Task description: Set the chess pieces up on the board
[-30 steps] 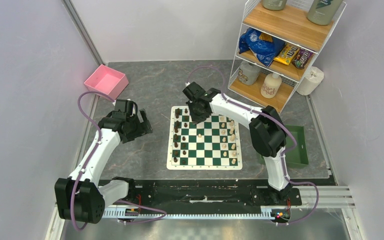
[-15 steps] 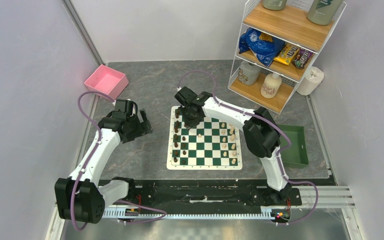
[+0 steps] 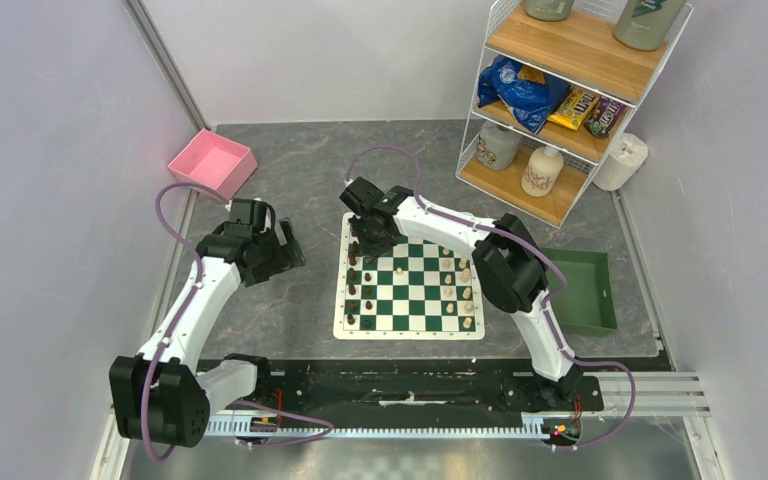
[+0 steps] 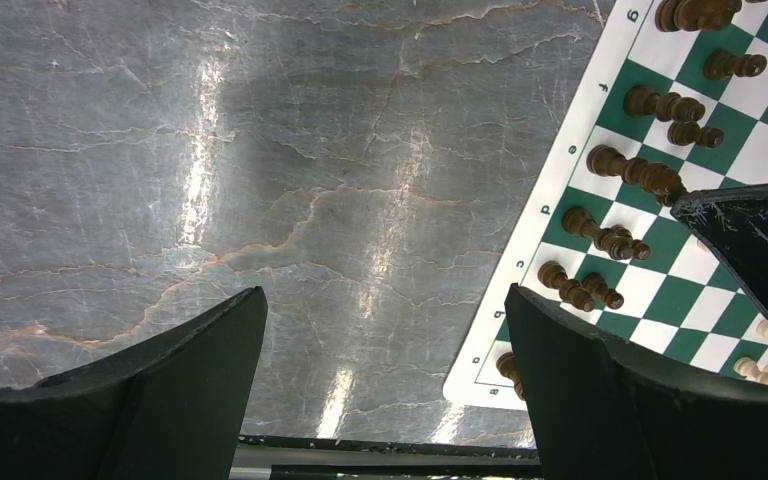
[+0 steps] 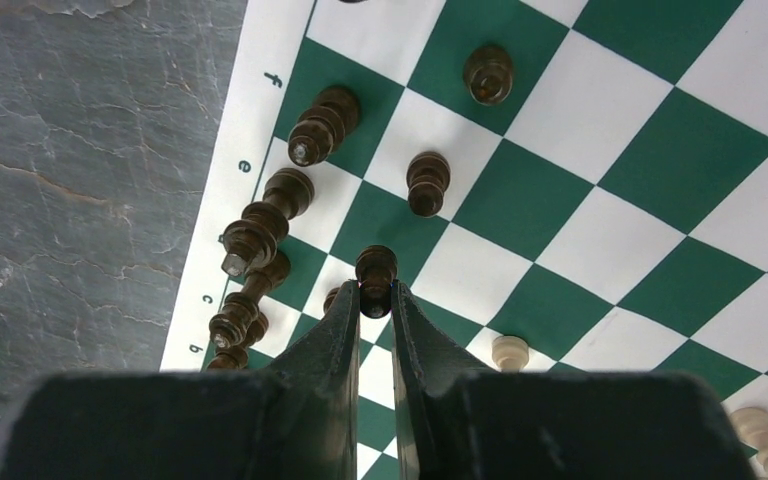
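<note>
The board lies flat in the middle of the table. Dark chess pieces stand in its left columns and pale chess pieces in its right columns. My right gripper is over the board's far left part. In the right wrist view it is shut on the head of a dark pawn, beside the dark back-row pieces and two other dark pawns. My left gripper is open and empty over bare table left of the board.
A pink bin stands at the far left. A green tray lies right of the board. A wire shelf with snacks and bottles stands at the far right. One pale pawn stands alone near my right fingers.
My right gripper has moved a little left across the far part of the board, to the dark pieces' columns. The left arm has not moved.
</note>
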Controlling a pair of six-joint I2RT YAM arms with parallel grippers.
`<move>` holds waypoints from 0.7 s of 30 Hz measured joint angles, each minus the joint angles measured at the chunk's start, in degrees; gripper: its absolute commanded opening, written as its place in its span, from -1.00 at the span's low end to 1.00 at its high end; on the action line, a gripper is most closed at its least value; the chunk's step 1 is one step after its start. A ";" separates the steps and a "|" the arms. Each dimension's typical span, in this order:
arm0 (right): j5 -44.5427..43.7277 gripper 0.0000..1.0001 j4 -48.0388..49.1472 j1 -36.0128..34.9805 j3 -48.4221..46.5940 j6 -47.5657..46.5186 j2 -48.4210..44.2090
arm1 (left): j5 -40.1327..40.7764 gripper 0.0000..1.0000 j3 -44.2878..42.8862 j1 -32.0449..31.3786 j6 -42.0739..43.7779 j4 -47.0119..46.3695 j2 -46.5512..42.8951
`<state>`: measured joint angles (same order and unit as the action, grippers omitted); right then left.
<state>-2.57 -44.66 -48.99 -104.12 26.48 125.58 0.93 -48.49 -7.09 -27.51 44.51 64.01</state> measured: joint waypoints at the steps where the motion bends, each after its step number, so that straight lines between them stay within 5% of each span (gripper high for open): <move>1: -0.02 -0.68 -0.02 0.00 -0.20 0.00 0.20 | 0.00 0.93 0.00 0.00 -0.02 0.00 0.00; 21: -0.46 -0.49 -0.57 -0.04 -1.36 -0.07 2.23 | 0.00 0.93 0.00 0.00 0.00 0.00 0.00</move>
<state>-3.03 -45.23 -49.04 -105.47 26.41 127.81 0.93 -48.49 -7.09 -27.51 44.51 64.01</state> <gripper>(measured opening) 0.221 0.964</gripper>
